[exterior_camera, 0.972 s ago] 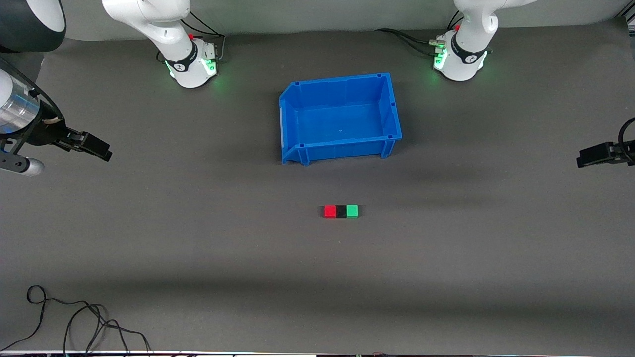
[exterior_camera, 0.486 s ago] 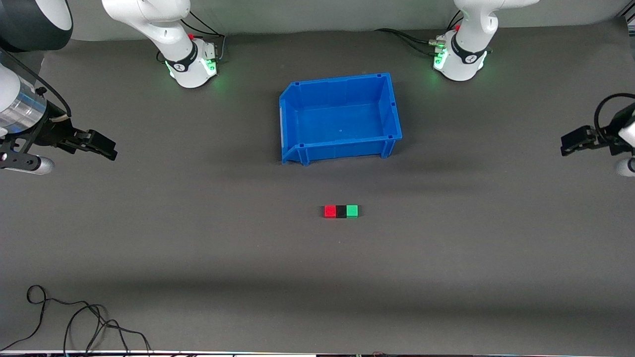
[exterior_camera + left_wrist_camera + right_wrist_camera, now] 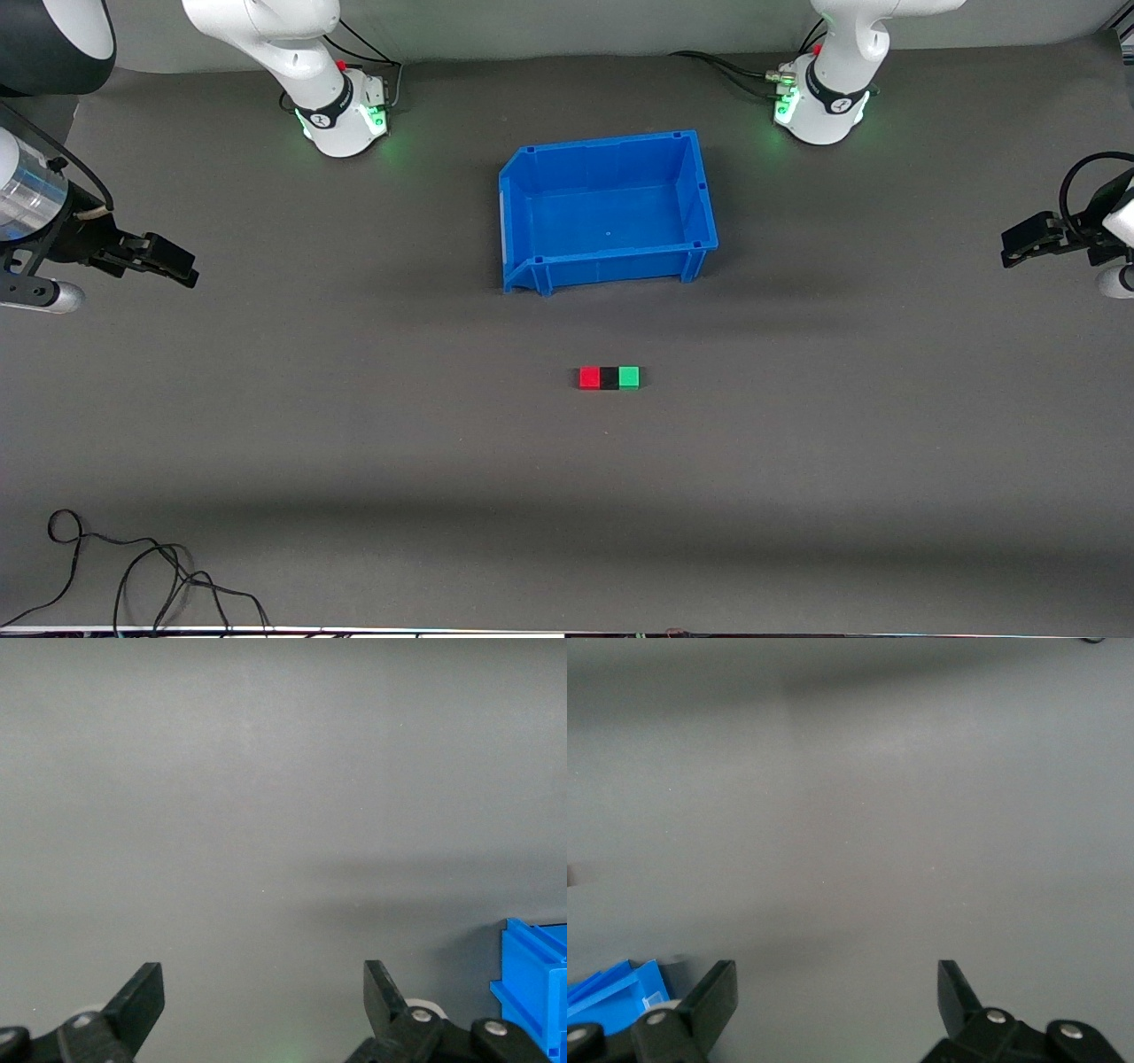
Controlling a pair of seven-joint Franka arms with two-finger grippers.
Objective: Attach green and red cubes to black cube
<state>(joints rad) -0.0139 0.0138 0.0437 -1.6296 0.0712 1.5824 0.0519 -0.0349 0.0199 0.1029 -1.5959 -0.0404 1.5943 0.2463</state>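
The red cube (image 3: 589, 378), the black cube (image 3: 609, 378) and the green cube (image 3: 629, 377) sit touching in one row on the grey mat, black in the middle, nearer to the front camera than the blue bin. The red cube is toward the right arm's end, the green toward the left arm's end. My left gripper (image 3: 1019, 247) is open and empty, raised at the left arm's end of the table; its wrist view shows open jaws (image 3: 263, 1001) over bare mat. My right gripper (image 3: 177, 264) is open and empty, raised at the right arm's end (image 3: 837, 997).
An empty blue bin (image 3: 700, 190) stands mid-table, farther from the front camera than the cubes; a corner shows in the left wrist view (image 3: 536, 979) and the right wrist view (image 3: 611, 992). Black cables (image 3: 142, 576) lie near the table's front edge at the right arm's end.
The left gripper has come farther into view from the table's end. The right gripper swayed toward the middle and back. The cubes have not moved.
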